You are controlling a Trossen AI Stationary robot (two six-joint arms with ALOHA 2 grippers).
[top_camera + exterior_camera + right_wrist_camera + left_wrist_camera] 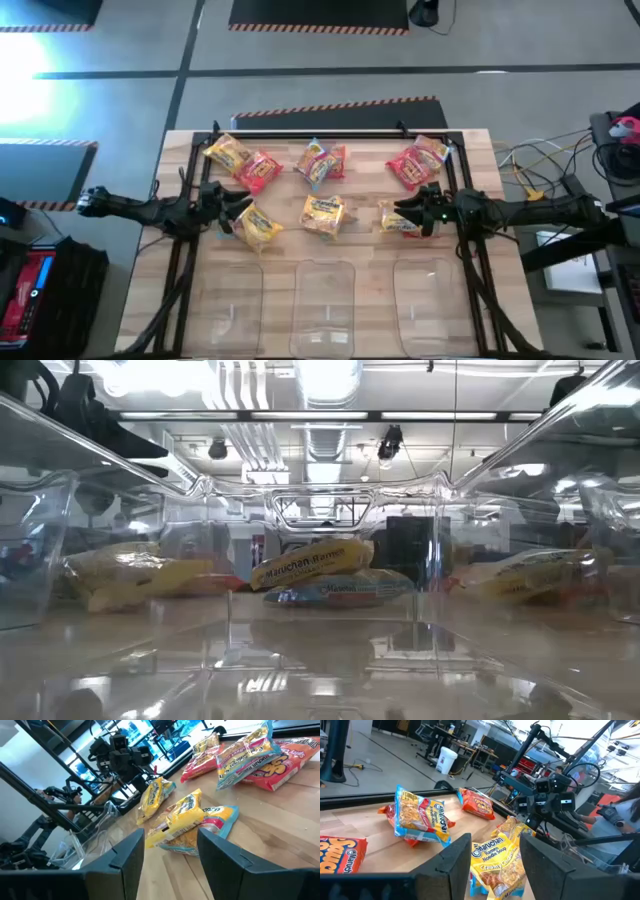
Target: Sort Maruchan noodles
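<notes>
Table (470, 150) seen from above: wooden top, three clear bins (325, 300) in a row along the 6 o'clock edge, nothing in them that I can make out. Maruchan noodles (323, 213) lie scattered across the middle and toward 12 o'clock, in loose pairs, none sorted yet.

Left gripper (235, 208) reaches in from 9 o'clock, just beside the yellow packet (258, 226); its wrist view shows the fingers parted with that yellow packet (496, 865) lying between them, not pinched.

Right gripper (408, 215) comes in from 3 o'clock over the packet pair (398, 219) there; fingers parted, straddling a yellow packet (182, 822), no grip.

Judgement: first picks are not yet in hand on either side. Next each claw must drop, close on one packet only, then carry toward 6 o'clock.
</notes>
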